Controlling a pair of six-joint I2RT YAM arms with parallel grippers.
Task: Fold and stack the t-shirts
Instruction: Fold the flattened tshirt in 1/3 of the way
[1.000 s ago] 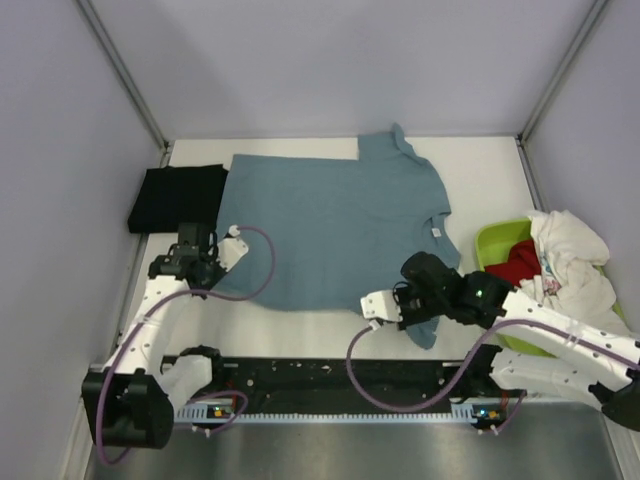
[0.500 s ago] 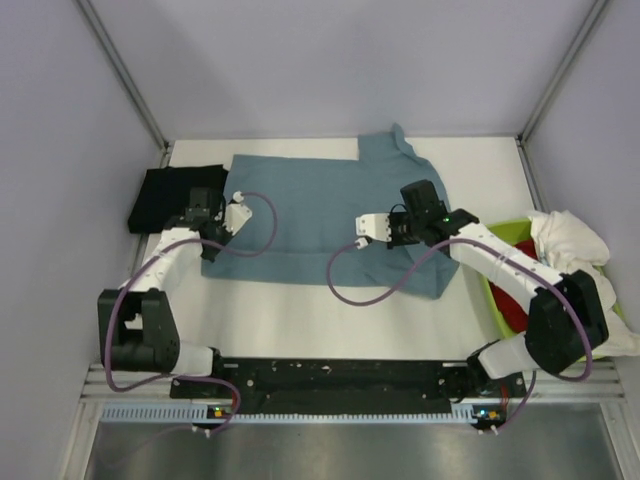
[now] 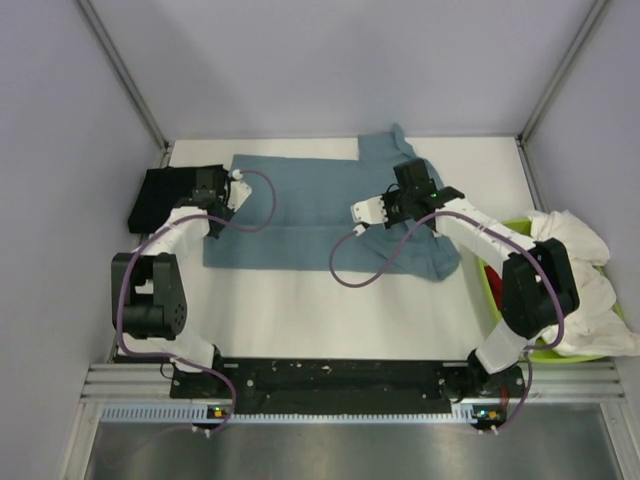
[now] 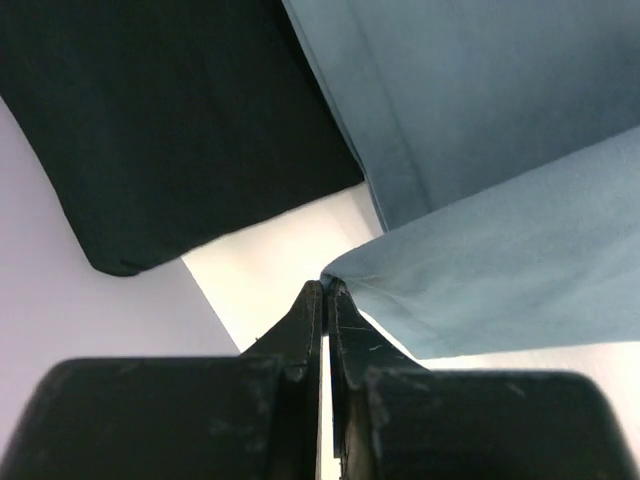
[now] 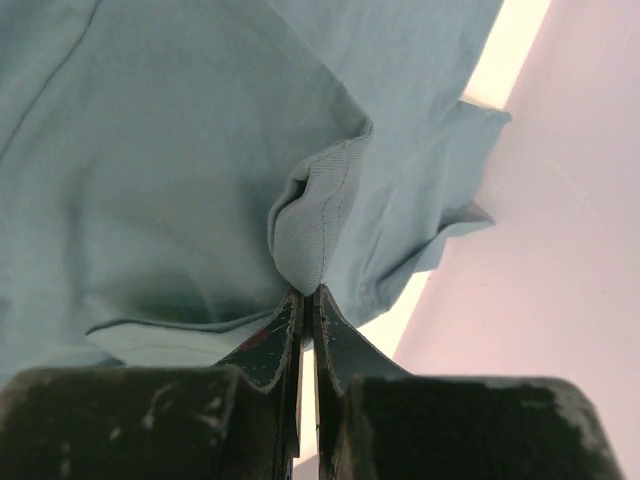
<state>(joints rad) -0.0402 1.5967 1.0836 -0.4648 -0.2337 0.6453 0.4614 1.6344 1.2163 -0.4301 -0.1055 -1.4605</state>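
The slate-blue t-shirt (image 3: 320, 215) lies across the middle of the table, its near half folded up over its far half. My left gripper (image 3: 212, 187) is shut on the shirt's left corner (image 4: 345, 272), next to the folded black t-shirt (image 3: 168, 195), which also shows in the left wrist view (image 4: 170, 120). My right gripper (image 3: 412, 185) is shut on a bunched fold of the blue shirt (image 5: 310, 225) near its collar and right sleeve. White and red shirts (image 3: 570, 260) sit heaped in the bin at the right.
A lime-green bin (image 3: 495, 240) stands at the table's right edge, holding the white and red cloth. The purple-grey booth walls (image 3: 80, 150) close in the left, right and back. Both arms' purple cables (image 3: 345, 270) loop over the blue shirt.
Both grippers have carried the blue shirt's near edge away from the arms toward the back, folding it over itself. The shirt's near edge now lies farther from the arm bases.
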